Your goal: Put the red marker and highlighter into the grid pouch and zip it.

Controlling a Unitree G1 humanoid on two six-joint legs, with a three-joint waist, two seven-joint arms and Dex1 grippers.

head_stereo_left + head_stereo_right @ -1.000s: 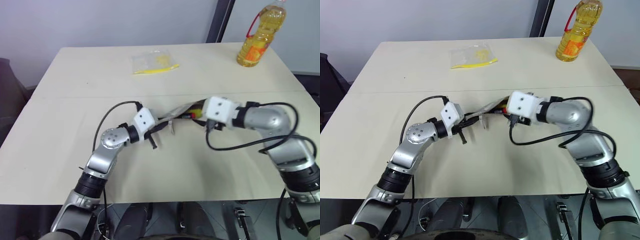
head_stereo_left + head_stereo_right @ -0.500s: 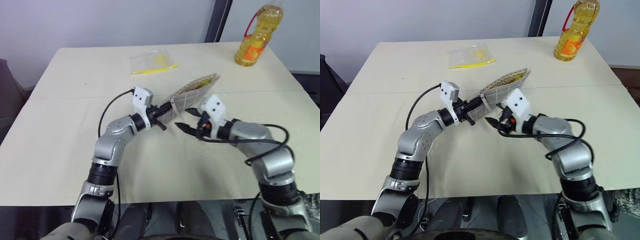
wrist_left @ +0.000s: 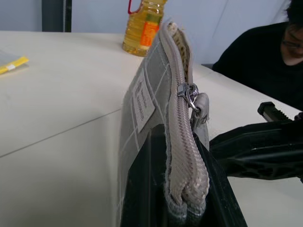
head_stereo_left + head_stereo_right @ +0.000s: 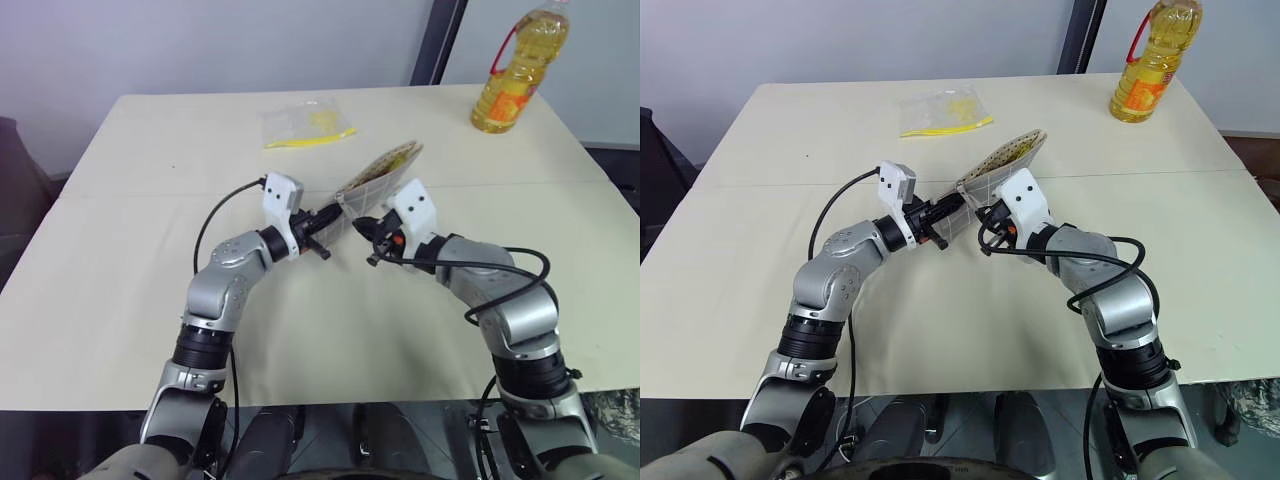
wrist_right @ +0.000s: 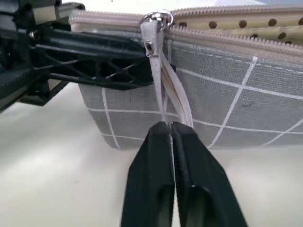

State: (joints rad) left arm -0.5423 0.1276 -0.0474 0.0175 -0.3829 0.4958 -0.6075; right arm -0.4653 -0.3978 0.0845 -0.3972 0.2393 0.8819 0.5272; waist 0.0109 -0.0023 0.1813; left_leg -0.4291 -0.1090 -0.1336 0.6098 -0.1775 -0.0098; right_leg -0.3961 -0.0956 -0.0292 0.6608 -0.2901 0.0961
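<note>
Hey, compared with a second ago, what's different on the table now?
The grid pouch has been lifted off the table, held up by the left hand clamped on its end. The right hand, open half a second ago, has shut on the zipper pull. The oil bottle and the clear plastic bag stayed put.

No words or numbers are showing clearly enough to read. The grid pouch (image 3: 151,94) is wearing a small white label (image 3: 142,104) with tiny dark print on it, but the letters are looking too small and slanted to make out. The oil bottle (image 3: 144,26) is carrying an orange sticker (image 3: 149,31), and its writing is staying too blurry to read.
</note>
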